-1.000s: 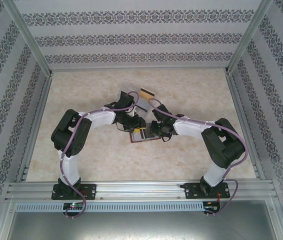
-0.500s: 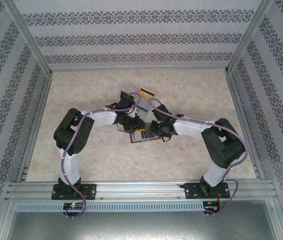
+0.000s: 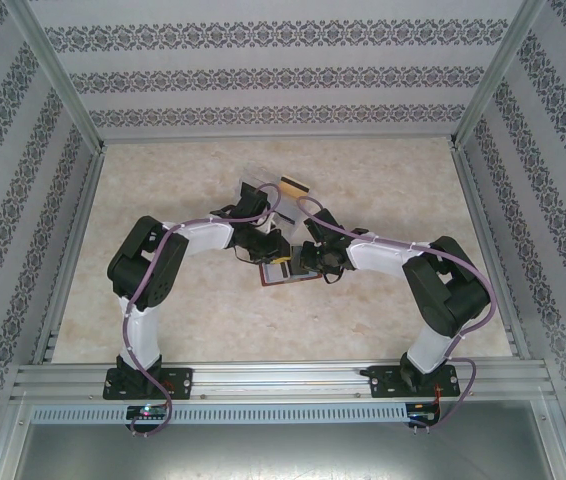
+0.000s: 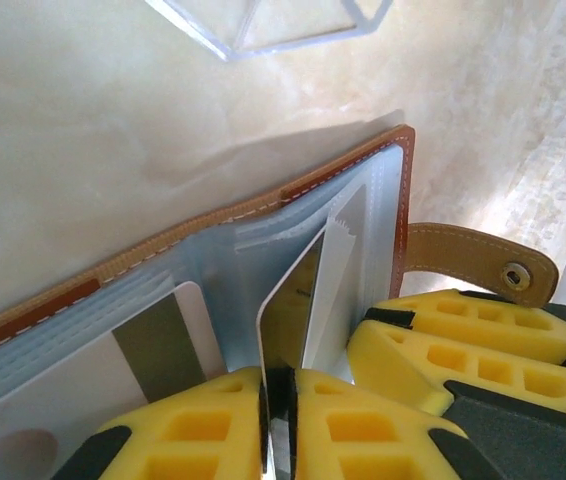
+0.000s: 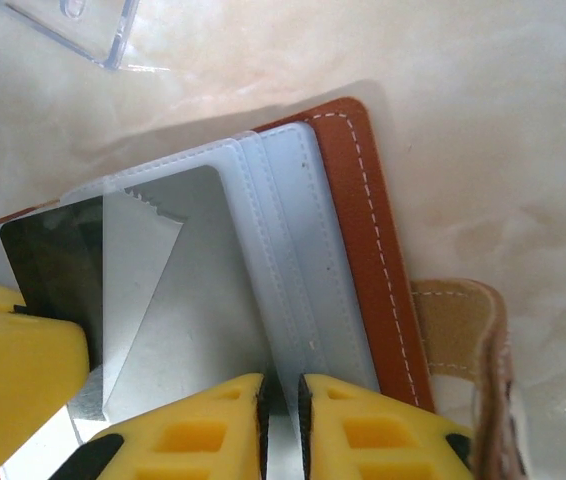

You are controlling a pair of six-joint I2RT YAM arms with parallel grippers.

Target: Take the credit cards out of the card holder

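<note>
The left pincer (image 4: 281, 388) is clamping shut on the near edge of a card (image 4: 291, 300) that is standing partly out of its sleeve. The right pincer (image 5: 281, 392) is staying part open at a blue-grey leaf of the holder (image 5: 355, 200), seemingly steadying it. The holder is lying open near the middle of the tabletop (image 3: 163, 180), just on the near side of the clear tray (image 4: 293, 38).

The card is looking light, stiff and slick, so I am judging that a firm grip on its exposed edge and a straight pull along the sleeve will suit. The sleeves are looking thin and soft, likely to drag along with it.

The left wrist view is showing a second card (image 4: 158, 345) sitting in the next sleeve, and the snap strap (image 4: 463, 262). The right wrist view is showing the gripped card's dark face and a jagged sleeve edge. The top view is giving the holder's place, with the arms covering much of it
</note>
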